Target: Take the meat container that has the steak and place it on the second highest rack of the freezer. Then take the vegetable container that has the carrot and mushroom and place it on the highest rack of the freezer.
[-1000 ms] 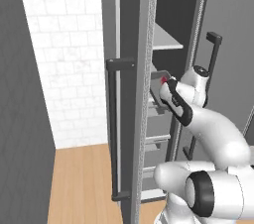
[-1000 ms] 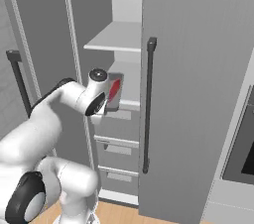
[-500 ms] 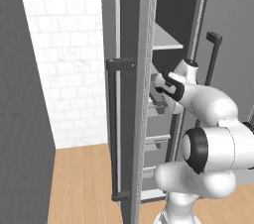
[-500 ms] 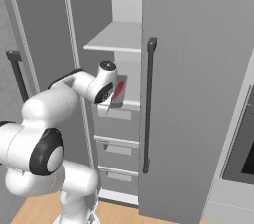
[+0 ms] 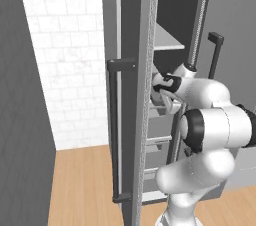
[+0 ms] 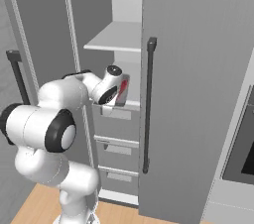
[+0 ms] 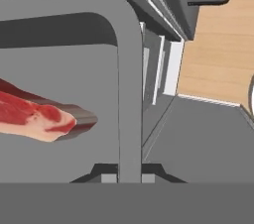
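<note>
one meat container (image 6: 122, 90) held open side up, somewhat tilted.

I see a white brick wall (image 5: 75, 65) rising above the wooden floor (image 5: 82, 185), and a dark oven (image 6: 243, 153) beside that floor.

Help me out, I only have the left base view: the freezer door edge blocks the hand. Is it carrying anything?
Observer: Yes. In the right base view the meat container is at the hand, held open side up at the freezer opening.
Operator: Is the steak in it?
Observer: The hand view shows the steak lying on the tray floor, with the fingers closed on the tray's rim.
Operator: Has it reached a rack?
Observer: Not set down. In the right base view it sits below the highest rack, about level with the next shelf, above the drawers.
</note>
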Robot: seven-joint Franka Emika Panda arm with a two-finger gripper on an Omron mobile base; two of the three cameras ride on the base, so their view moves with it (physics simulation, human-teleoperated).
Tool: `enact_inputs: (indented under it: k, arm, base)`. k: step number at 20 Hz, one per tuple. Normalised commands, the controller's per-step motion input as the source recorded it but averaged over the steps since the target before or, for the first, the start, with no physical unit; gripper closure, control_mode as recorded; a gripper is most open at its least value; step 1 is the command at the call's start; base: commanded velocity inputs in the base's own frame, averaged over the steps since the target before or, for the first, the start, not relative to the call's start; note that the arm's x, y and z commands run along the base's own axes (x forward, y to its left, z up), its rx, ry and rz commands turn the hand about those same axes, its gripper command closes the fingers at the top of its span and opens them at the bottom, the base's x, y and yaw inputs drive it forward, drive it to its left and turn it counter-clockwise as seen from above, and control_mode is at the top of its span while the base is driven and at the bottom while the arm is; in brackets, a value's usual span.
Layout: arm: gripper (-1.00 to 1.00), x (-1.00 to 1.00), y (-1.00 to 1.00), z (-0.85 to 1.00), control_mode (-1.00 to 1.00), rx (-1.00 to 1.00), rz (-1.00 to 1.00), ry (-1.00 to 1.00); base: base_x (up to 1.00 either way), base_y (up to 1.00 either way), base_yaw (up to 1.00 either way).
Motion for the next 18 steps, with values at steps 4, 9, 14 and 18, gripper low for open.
enact_inputs:
  k: [4, 9, 14, 18]
  arm:
    - [1.00, 0.92, 0.00, 0.00, -1.00, 0.06, 0.00, 0.04]
    - [1.00, 0.89, 0.00, -0.24, -1.00, 0.01, 0.00, 0.05]
    - [1.00, 0.33, 0.00, -0.60, -1.00, 0.00, 0.00, 0.00]
    - [1.00, 0.57, 0.00, -0.22, -1.00, 0.00, 0.00, 0.01]
  base:
    - [0.00, 0.00, 0.00]
    - [0.00, 0.00, 0.00]
    - [0.00, 0.00, 0.00]
    - [0.00, 0.00, 0.00]
